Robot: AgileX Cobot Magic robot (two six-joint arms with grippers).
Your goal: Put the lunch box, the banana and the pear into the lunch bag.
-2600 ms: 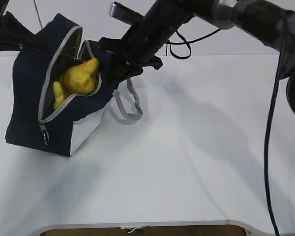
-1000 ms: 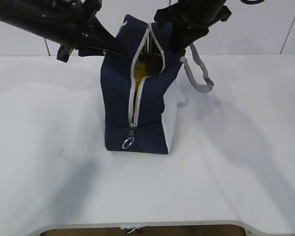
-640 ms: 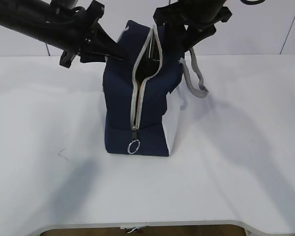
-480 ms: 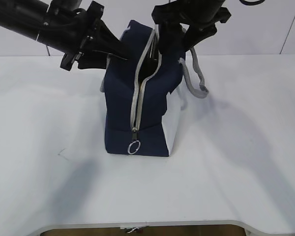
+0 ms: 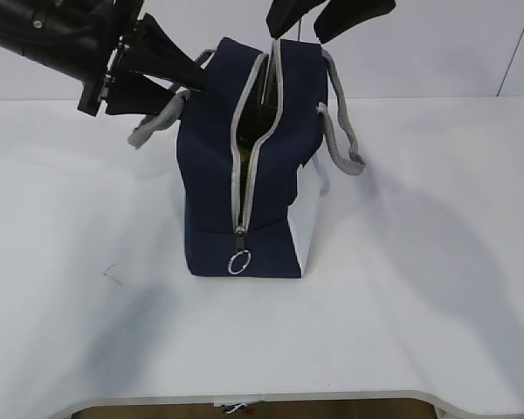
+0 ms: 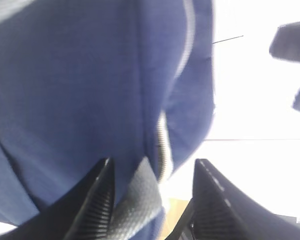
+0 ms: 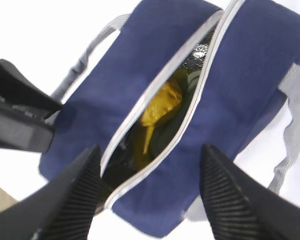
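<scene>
White tabletop (image 5: 402,297) carries the upright lunch bag (image 5: 218,175). Below my right gripper (image 7: 147,192), whose jaws gape, its unzipped mouth shows pear (image 7: 160,107); my left gripper (image 6: 152,192), spread, straddles a grey handle (image 6: 140,197).

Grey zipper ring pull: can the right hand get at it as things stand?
Probably yes: the grey zipper ring pull hangs exposed on the navy-blue fabric lunch bag, while the open right hand hovers above the opening.

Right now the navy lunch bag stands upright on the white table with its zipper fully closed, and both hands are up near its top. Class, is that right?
Not quite. The zipper is open, not closed: the right wrist view looks down through the gap in the lunch bag at the yellow fruit inside. The bag does stand upright on the table, with the left hand and right hand near its top.
</scene>
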